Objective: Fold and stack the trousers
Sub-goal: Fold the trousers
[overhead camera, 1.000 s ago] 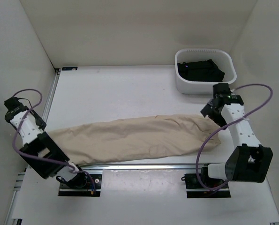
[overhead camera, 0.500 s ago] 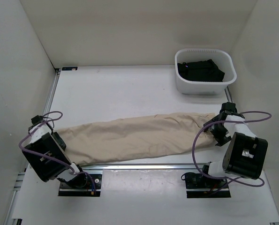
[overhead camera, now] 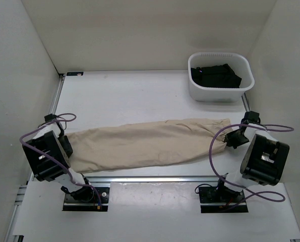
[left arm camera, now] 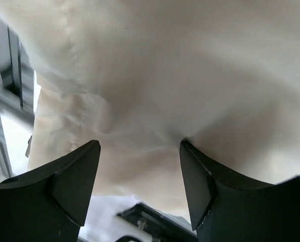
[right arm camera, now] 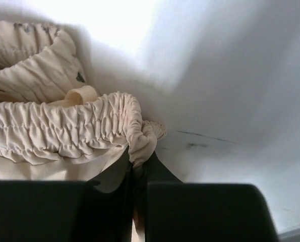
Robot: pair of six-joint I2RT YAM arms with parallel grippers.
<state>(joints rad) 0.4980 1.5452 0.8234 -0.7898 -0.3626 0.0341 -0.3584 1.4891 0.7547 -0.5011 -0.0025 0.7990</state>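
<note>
Light beige cotton trousers (overhead camera: 144, 143) lay stretched along the front edge of the white table (overhead camera: 139, 96), the right gripper (right arm camera: 138, 166) having just pinched shut on their elastic waistband, the left gripper (left arm camera: 139, 151) gaping unclosed over the leg end, so folding seemed near.

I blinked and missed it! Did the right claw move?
Yes. In the top view the right claw slid down the picture, away from the white basket, and now pinches the end of the trousers.
</note>
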